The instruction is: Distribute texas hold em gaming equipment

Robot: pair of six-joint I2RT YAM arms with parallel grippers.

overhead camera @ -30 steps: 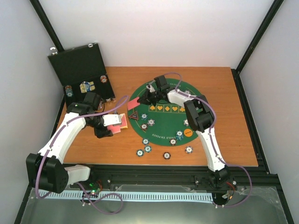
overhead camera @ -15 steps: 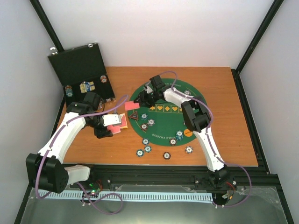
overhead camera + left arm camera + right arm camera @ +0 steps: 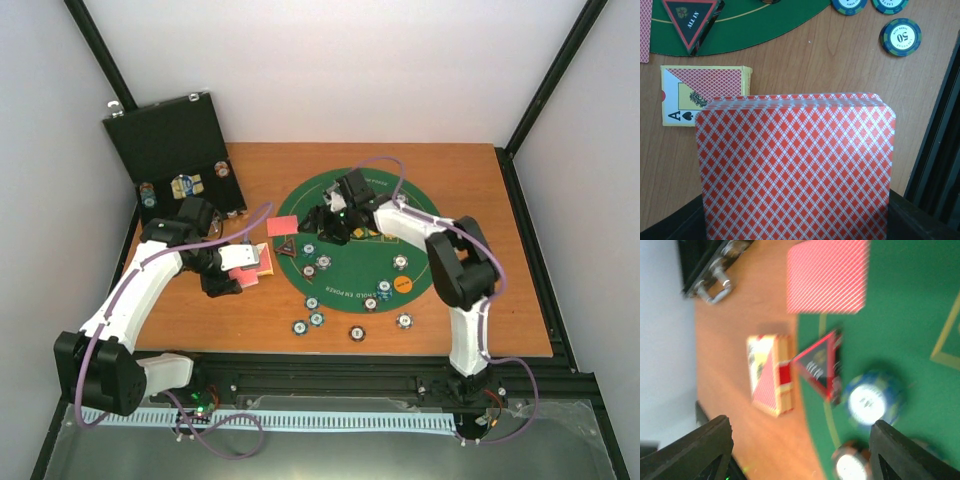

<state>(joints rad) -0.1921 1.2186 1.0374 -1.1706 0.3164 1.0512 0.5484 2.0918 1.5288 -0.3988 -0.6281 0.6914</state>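
Note:
My left gripper point(image 3: 224, 272) is shut on a deck of red-backed cards point(image 3: 795, 170) just left of the green mat point(image 3: 420, 205); the deck hides its fingers in the left wrist view. Under the deck lies a card box point(image 3: 702, 95). A single red-backed card point(image 3: 280, 227) lies face down at the mat's left edge. Beside it rests the black red-edged triangle marker point(image 3: 288, 247). My right gripper point(image 3: 320, 222) hovers over the mat, open with nothing between its fingers point(image 3: 705, 450). The right wrist view shows that card point(image 3: 827, 277), the marker point(image 3: 820, 365) and a blue chip point(image 3: 872, 400).
The black case point(image 3: 170, 150) stands open at the back left with chips inside. Striped chips point(image 3: 316, 319) are scattered on the mat's near part and on the wood in front of it. An orange button point(image 3: 402, 283) lies on the mat's right.
My right gripper has opened, left one card at the mat's left edge and drawn back to the right. The left arm and its deck have not moved.

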